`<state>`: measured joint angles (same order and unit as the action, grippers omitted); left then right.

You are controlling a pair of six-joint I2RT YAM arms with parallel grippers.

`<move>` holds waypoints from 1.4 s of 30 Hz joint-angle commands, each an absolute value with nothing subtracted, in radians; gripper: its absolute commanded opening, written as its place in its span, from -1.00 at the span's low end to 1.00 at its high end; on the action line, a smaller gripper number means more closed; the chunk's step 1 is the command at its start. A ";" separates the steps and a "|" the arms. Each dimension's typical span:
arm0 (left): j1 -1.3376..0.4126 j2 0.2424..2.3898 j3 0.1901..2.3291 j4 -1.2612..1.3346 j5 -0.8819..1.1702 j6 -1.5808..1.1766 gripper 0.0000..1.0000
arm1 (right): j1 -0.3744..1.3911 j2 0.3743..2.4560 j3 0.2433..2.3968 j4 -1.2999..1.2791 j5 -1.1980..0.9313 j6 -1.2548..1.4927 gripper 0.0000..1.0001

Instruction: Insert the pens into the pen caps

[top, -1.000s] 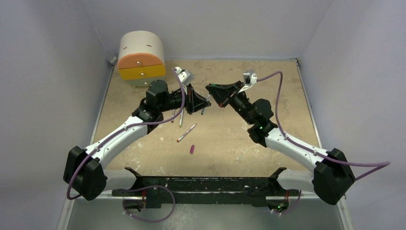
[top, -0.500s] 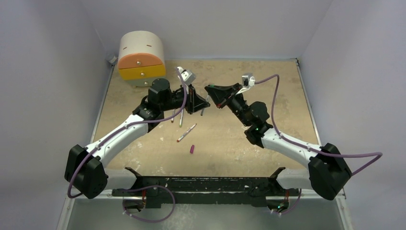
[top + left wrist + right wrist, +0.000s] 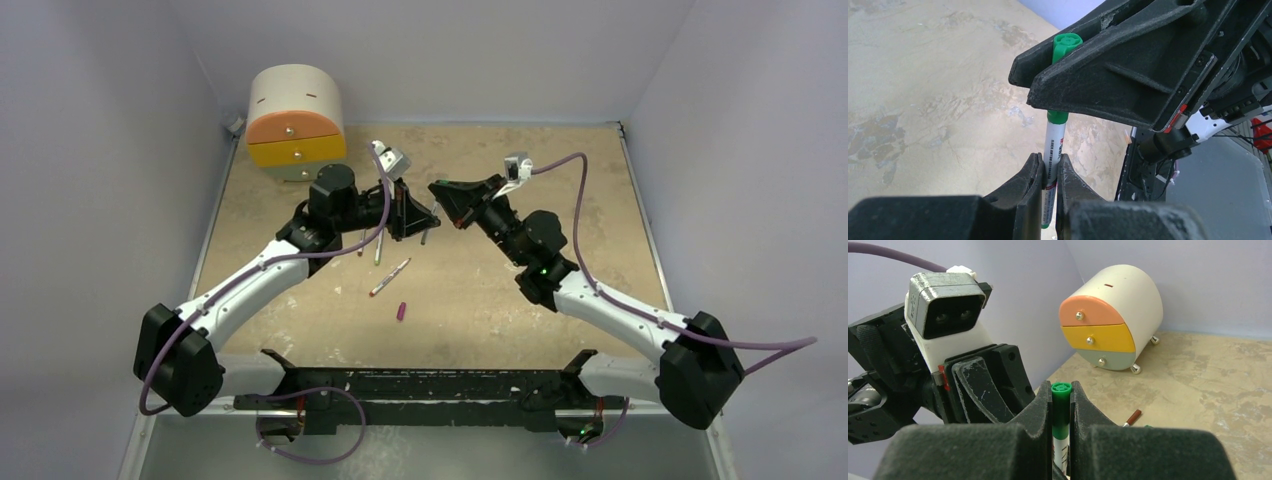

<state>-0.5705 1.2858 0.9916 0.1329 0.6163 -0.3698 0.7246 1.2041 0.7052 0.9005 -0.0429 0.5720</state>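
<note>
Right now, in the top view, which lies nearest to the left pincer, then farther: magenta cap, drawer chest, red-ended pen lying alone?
1. Red-ended pen, on the table, just toward the bases from the left pincer.
2. Magenta cap, farther toward the bases.
3. Drawer chest, far-left corner.

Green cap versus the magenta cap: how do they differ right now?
The green cap is clamped in the right gripper, off the table; the magenta cap lies loose on the table. The green cap sits on the end of the pen that the left gripper pinches; the magenta cap has no pen in it. Both are short cylinders.
</note>
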 commanded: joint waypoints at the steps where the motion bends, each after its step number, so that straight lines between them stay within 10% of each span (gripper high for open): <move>1: -0.536 1.230 1.108 0.463 0.481 -0.363 -1.00 | 0.831 1.171 0.719 0.604 -0.283 0.548 -1.00; 15: -0.538 1.213 1.029 0.330 0.591 -0.323 -1.00 | 0.800 1.077 0.809 0.570 -0.222 0.538 -0.15; 42: -0.477 1.653 1.107 -0.197 -0.296 -0.363 -1.00 | 0.714 1.023 0.730 0.439 -0.112 0.542 -0.33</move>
<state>-0.4881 1.6291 1.0725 -0.1459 -0.1989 -0.3531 0.7174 0.9993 0.7437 0.3866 -0.0731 0.5259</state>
